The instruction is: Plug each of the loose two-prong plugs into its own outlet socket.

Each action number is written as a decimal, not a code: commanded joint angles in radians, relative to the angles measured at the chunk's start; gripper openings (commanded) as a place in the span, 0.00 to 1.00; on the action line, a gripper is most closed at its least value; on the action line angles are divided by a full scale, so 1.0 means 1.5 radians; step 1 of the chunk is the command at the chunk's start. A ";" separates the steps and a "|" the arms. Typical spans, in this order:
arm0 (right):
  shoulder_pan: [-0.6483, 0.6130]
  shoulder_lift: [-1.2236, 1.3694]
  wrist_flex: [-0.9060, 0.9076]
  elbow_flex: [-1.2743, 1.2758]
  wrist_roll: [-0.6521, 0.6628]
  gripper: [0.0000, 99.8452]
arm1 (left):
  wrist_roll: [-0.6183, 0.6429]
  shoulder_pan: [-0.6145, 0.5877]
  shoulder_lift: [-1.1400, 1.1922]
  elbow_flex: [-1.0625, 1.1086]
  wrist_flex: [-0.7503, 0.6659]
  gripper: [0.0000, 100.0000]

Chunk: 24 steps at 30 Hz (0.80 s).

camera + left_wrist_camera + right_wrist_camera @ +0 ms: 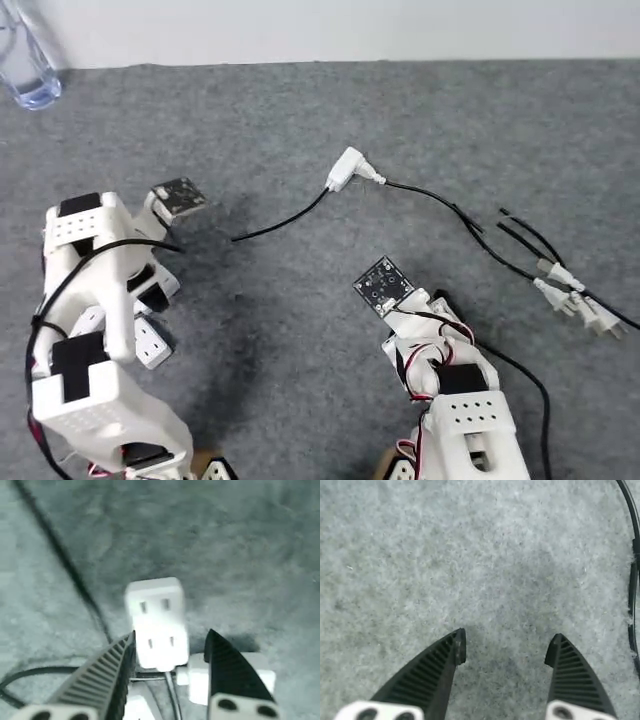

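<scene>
A white outlet block [156, 622] with two pairs of slots lies on the grey carpet between the fingers of my left gripper [170, 634], which is open; one finger [115, 667] is at the block's side, the other [227, 665] stands a little off it. A second white piece [200, 680] lies beside the block. My right gripper [509, 636] is open above bare carpet, with nothing between its fingers. In the high view a white outlet block [346, 170] on a black cable, with a plug in it, lies mid-table, and several loose plugs [575, 300] lie at the right.
A black cable [440, 200] runs from the mid-table plug toward the plugs at the right; another cable [65, 560] crosses the carpet near the outlet block. A clear glass [25, 60] stands at the far left corner. A light wall bounds the far edge.
</scene>
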 commanded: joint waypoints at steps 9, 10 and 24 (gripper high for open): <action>-0.001 -0.008 -0.015 -0.005 0.007 0.26 | 0.027 -0.010 0.021 -0.019 -0.088 0.21; -0.001 -0.008 -0.015 -0.005 0.007 0.26 | 0.027 -0.010 0.042 -0.022 -0.088 0.21; -0.001 -0.008 -0.018 -0.004 0.007 0.26 | 0.027 -0.019 0.102 -0.078 -0.018 0.18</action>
